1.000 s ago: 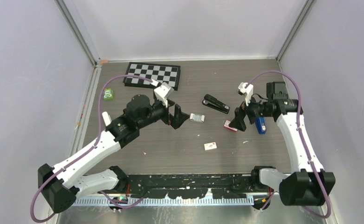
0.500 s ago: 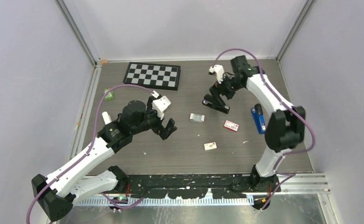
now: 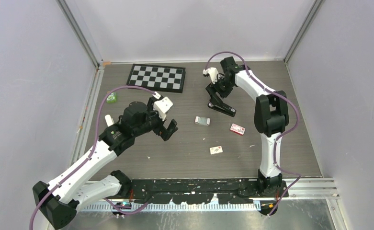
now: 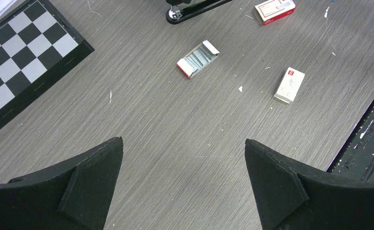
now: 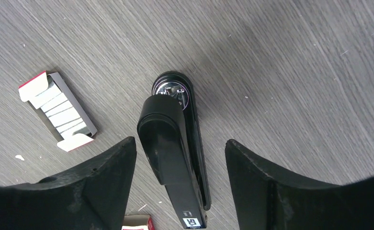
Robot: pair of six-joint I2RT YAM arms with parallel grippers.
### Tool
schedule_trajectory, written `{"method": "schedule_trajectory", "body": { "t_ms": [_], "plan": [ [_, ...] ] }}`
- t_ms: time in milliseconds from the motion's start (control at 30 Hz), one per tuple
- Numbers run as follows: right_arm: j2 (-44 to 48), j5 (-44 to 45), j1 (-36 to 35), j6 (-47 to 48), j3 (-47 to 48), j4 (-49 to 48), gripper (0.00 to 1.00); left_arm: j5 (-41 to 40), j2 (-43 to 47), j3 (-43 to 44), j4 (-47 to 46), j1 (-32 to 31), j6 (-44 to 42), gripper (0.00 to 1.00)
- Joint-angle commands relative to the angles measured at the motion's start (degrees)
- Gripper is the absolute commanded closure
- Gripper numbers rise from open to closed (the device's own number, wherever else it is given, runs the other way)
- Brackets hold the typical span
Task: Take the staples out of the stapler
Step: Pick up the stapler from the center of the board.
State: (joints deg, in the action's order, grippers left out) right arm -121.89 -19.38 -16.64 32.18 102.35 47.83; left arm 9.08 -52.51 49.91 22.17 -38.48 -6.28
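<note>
The black stapler (image 3: 222,107) lies closed on the grey wood table (image 3: 185,153), right of centre at the back. Its staples are hidden inside it. My right gripper (image 3: 215,99) hangs over its nose end. In the right wrist view the right gripper (image 5: 180,143) is open, its jaws on either side of the stapler (image 5: 173,143) with a small gap on each side. My left gripper (image 3: 169,128) hovers open left of centre. In the left wrist view the left gripper (image 4: 183,140) has only bare table between its fingers, and the stapler (image 4: 194,6) shows at the top edge.
An open box of staple strips (image 3: 202,120) (image 4: 198,58) (image 5: 60,111) lies near the stapler. A red box (image 3: 237,129) (image 4: 274,9) and a small white box (image 3: 216,150) (image 4: 289,85) lie nearer. A checkerboard (image 3: 157,77) (image 4: 17,62) sits back left, and a green object (image 3: 111,98) lies at the left edge.
My right arm swung from the right side to the far stapler and lowered over it, its jaws narrowing around it. My left gripper drew back from the staple box toward the near left.
</note>
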Motion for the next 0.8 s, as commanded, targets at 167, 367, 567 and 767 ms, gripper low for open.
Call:
{"method": "schedule_trajectory", "body": {
  "t_ms": [167, 367, 567, 767],
  "plan": [
    [-0.4, -1.7, -1.7, 1.0, 1.5, 0.4, 0.42, 0.1, 0.6, -0.3, -0.3, 0.6, -1.1, 0.0],
    [-0.6, -2.1, -1.8, 1.7, 1.4, 1.0, 0.54, 0.6, 0.8, -0.6, -0.4, 0.6, -1.1, 0.0],
    [-1.1, -2.6, -1.9, 2.1, 4.0, 4.3, 0.99, 2.4, 0.6, -1.0, -1.2, 0.7, -1.0, 0.0],
    [8.8, -5.2, -0.1, 1.6, 4.1, 5.3, 0.99, 8.2, 1.1, -3.1, -10.4, 1.8, 8.8, 0.0]
  ]
}}
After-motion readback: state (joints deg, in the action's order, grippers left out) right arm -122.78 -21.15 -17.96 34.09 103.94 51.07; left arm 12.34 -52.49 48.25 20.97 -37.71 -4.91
